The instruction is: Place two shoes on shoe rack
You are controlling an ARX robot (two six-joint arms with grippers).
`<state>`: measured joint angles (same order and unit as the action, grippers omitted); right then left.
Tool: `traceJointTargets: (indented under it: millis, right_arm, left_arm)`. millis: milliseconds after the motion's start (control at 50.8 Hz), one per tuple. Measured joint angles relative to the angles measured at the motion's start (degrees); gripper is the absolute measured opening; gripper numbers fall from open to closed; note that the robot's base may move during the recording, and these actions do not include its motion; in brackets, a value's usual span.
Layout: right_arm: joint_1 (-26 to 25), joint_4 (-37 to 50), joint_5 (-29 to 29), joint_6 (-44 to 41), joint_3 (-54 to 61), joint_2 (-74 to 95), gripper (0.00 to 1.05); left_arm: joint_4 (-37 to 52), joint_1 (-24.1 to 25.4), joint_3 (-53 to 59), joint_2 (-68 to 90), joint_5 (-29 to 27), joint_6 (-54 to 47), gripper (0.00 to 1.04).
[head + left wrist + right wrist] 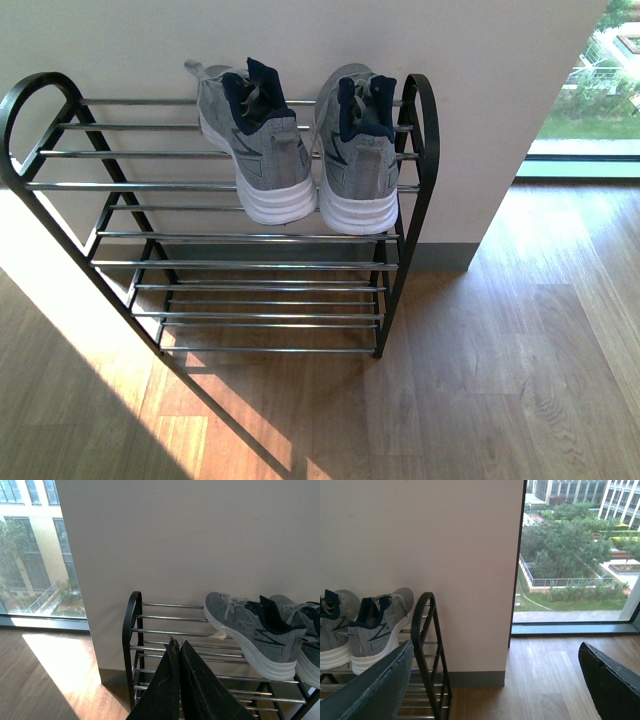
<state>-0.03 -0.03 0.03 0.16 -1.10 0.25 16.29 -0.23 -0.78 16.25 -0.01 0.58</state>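
Two grey knit sneakers sit side by side on the top tier of the shoe rack (60, 154), at its right end, heels toward me: the left shoe (262, 150) and the right shoe (358, 150). Both shoes also show in the left wrist view (252, 632) and the right wrist view (379, 625). My left gripper (176, 644) is shut with nothing in it, pointing at the rack's left end. My right gripper (496, 652) is open and empty, beside the rack's right side frame (427, 650). Neither arm appears in the front view.
The rack stands against a white wall (300, 40) on a wooden floor (480, 380). A floor-to-ceiling window (590, 90) lies to the right of the wall, another (30, 555) to the left. The lower tiers (260, 300) hold nothing.
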Motion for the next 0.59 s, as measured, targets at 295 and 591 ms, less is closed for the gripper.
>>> traceJointTargets:
  millis: [295, 591]
  right_arm:
    - [0.0, 0.0, 0.0, 0.0, 0.0, 0.0, 0.96]
    - [0.0, 0.0, 0.0, 0.0, 0.0, 0.0, 0.96]
  left_arm:
    - [-4.46, 0.0, 0.0, -4.55, 0.0, -0.02, 0.01]
    - [-15.87, 0.0, 0.0, -14.88, 0.02, -0.02, 0.01]
